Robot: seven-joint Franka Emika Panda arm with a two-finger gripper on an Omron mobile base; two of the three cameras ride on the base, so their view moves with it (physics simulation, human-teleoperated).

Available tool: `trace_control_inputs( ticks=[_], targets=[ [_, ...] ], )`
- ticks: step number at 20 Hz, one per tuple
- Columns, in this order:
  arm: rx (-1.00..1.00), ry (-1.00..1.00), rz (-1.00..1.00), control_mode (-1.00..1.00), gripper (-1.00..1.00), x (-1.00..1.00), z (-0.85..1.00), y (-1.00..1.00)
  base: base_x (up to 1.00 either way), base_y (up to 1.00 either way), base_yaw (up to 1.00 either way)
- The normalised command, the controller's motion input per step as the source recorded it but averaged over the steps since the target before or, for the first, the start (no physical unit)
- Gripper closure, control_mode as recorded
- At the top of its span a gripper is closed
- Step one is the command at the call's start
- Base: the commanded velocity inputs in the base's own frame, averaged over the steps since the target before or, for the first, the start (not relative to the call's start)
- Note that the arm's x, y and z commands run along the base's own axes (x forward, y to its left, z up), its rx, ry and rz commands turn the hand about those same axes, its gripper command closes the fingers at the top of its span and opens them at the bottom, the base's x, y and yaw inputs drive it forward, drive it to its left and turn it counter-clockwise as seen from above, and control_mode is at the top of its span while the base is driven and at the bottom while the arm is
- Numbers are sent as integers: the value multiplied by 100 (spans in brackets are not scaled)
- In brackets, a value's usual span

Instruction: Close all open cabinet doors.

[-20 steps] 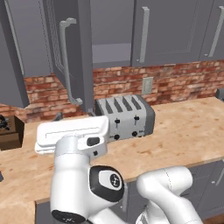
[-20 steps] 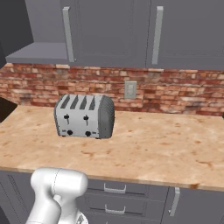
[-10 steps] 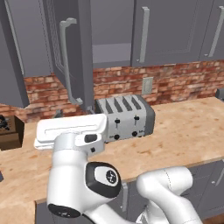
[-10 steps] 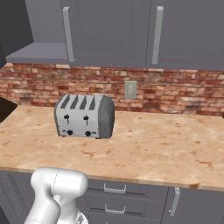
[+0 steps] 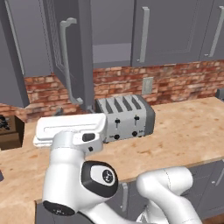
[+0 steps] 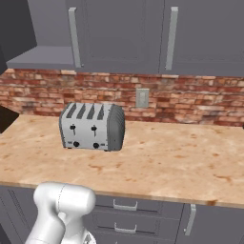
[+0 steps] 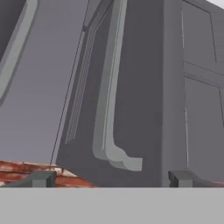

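Pincer point(image 7: 111, 178): my two fingertips stand wide apart with nothing between them; I hold nothing. I judge I keep them spread because closing a door wants a push, not a grasp.

Open door point(image 5: 72, 57): just ahead of the pincer and above it, swung out from the cabinet so its edge faces me. In the hand view its lower corner hangs between my tips and a little beyond them. It is the one door I can see that needs shutting.

Shut doors point(image 6: 119, 35): beyond the open door and off to its far side, flat against the cabinet. I judge they need nothing from me.

Shelf opening point(image 5: 111, 41): behind the open door, the gap it should cover. The door must swing back toward it, so my push should come from the door's outer face.

Counter point(image 6: 181, 162): well below the pincer. I am raised clear of it so that the hand meets the door.

Toaster point(image 5: 126, 117): below the pincer and a little beyond, on the counter under the opening. It sits low, so I judge the door will swing over it.

Handle point(image 7: 109, 87): straight ahead of my tips, running up the door's face, its lower end curving out just above them. I line up near it because it sits by the free edge, where a push turns the door most easily.

Next: touch the face beside the handle and ease it home; the risk I see is slipping off the bottom edge.
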Motion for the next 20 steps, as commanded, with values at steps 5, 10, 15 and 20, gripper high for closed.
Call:
trace_control_inputs(
  ticks=[5,10,15,20],
  targets=[
    [0,0,-1,-100,-100,38,0,-32,0,0,0],
    [0,-1,0,-100,-100,33,0,-39,0,0,0],
    [0,-3,0,-100,-100,28,0,-41,0,0,0],
    [0,-3,0,-100,-100,27,0,-38,0,0,0]
  ],
)
